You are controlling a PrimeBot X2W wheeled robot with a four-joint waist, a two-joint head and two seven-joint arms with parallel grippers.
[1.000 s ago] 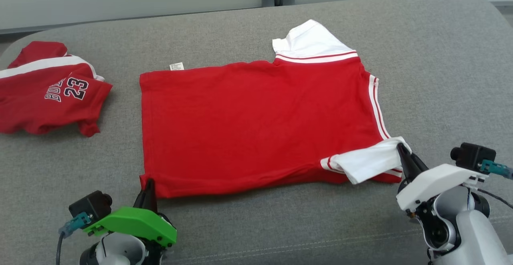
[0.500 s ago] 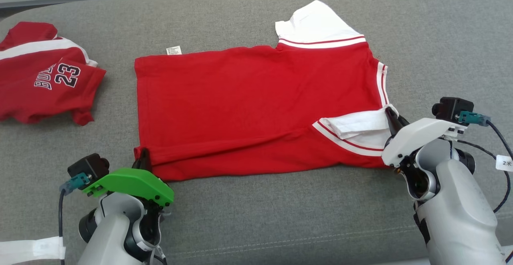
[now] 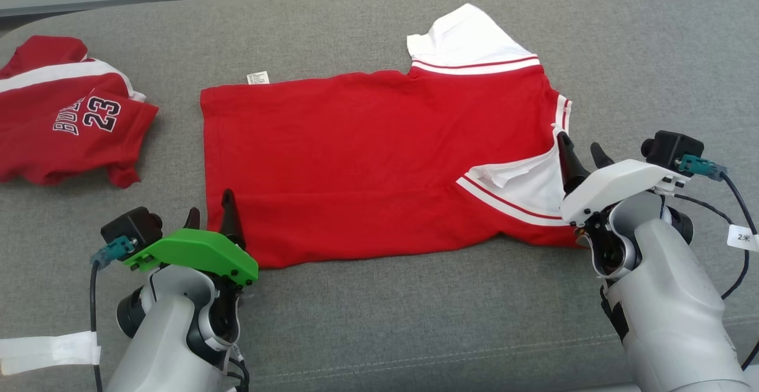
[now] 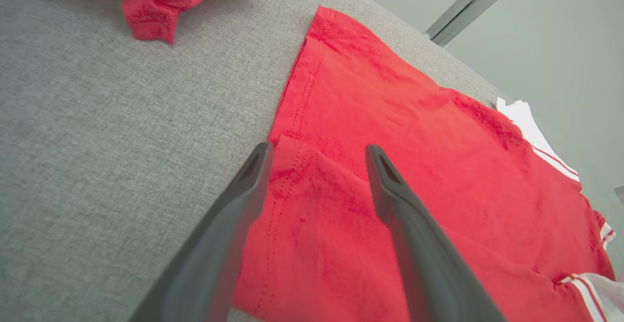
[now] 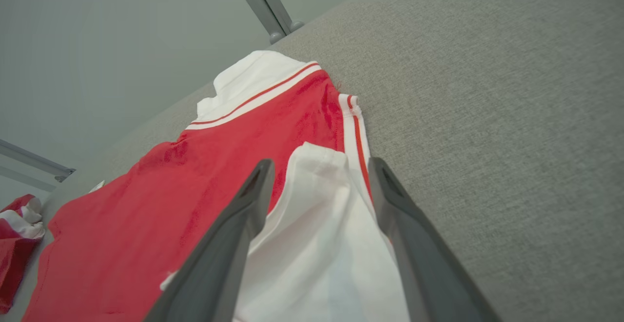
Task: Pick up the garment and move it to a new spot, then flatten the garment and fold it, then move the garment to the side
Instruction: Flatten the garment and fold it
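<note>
Red soft-knit short-sleeved shirt with white striped sleeves [image 3: 379, 161] lies spread flat in the middle of the grey woven upholstered cushion [image 3: 415, 321], hem toward the robot's left, neck end toward its right. To my eye it's light, limp stuff: it would sag and crease once lifted, it shouldn't slide much on that rough weave, and nothing about it can break. I'd pinch it at the edges, a hem corner and a sleeve or shoulder seam together, so it stays taut between two holds. The green-shelled left gripper [image 3: 210, 207] has its fingers spread wide, astride the near hem corner [image 4: 292, 159] and clamping nothing. The white-shelled right gripper [image 3: 578, 144] is just as wide, straddling the near white sleeve [image 5: 317, 205], which lies turned in over the red body. A small white care label [image 3: 257, 77] pokes out at the far hem, its print too small to read. Well apart to the left lies a crumpled red jersey with a white stripe [image 3: 71, 131] showing "23" and letters beginning "BUL". A white cable tag [image 3: 741, 238] by the right arm reads "2" plus a character I can't make out.
</note>
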